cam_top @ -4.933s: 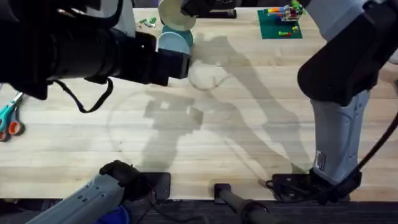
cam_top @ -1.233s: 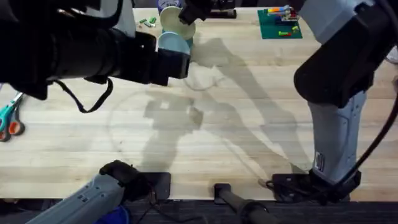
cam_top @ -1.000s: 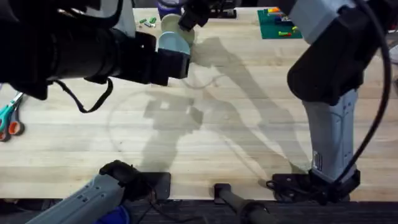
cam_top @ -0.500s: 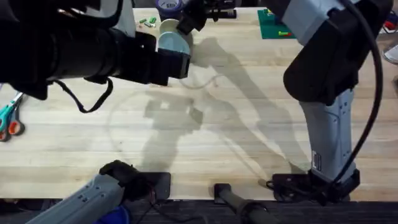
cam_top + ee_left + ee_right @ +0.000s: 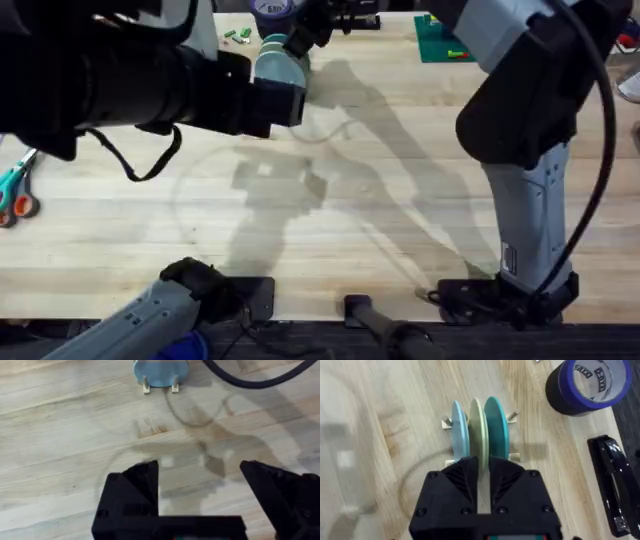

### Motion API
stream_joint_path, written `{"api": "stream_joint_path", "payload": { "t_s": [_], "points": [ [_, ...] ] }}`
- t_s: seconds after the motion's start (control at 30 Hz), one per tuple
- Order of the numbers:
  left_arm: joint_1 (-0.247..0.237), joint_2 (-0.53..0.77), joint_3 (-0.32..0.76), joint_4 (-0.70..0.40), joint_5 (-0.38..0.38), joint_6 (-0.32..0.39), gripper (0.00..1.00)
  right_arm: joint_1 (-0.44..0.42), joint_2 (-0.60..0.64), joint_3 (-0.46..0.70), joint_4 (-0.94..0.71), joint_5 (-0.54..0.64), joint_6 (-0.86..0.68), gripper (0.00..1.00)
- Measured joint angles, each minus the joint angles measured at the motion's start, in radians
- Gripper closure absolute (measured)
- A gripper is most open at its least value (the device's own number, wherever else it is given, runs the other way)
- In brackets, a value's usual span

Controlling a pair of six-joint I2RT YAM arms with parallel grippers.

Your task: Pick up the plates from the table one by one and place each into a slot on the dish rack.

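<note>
Overhead: the right tool (image 5: 300, 38) has dropped lower over the dish rack (image 5: 281, 72) at the far side of the tabletop (image 5: 400, 200) than half a second ago, and the pale plate it carried, held clear above the rack nearly five seconds back, is now down among the others. The left arm stays raised, dark and large across the upper left, as before. A roll of blue tape (image 5: 271, 9) sits just beyond the rack.

Left wrist: the left tool (image 5: 200, 472) hangs over bare wood, its two black fingers (image 5: 142, 475) spread wide and empty; the rack shows far off with a light blue plate (image 5: 161, 371) facing the camera.

Right wrist: three plates stand on edge side by side in the rack: one light blue, one pale yellow-green plate (image 5: 478, 422) in the middle, one teal plate (image 5: 496, 425). The right tool's fingers (image 5: 465, 477) are just opening around the middle plate's rim. One stapler (image 5: 612, 480) lies near the tape.
</note>
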Motion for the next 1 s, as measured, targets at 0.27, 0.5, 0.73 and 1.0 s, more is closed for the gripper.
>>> {"api": "stream_joint_path", "payload": {
  "t_s": [0.27,0.5,0.73,1.0],
  "points": [
    [0.0,0.0,0.0,0.0,0.0,0.0,0.007,0.0,0.0,0.0,0.001,0.0,0.0,0.849],
    [0.0,0.0,0.0,0.0,0.0,0.0,0.008,0.0,0.0,0.0,0.0,0.0,0.005,0.843],
    [0.0,0.0,0.0,0.0,0.0,0.0,0.007,-0.009,-0.019,0.0,-0.043,0.001,0.018,0.588],
    [0.0,0.0,0.0,0.0,0.0,0.0,0.007,-0.032,-0.143,0.0,-0.09,0.0,0.018,0.245]
  ]
}}
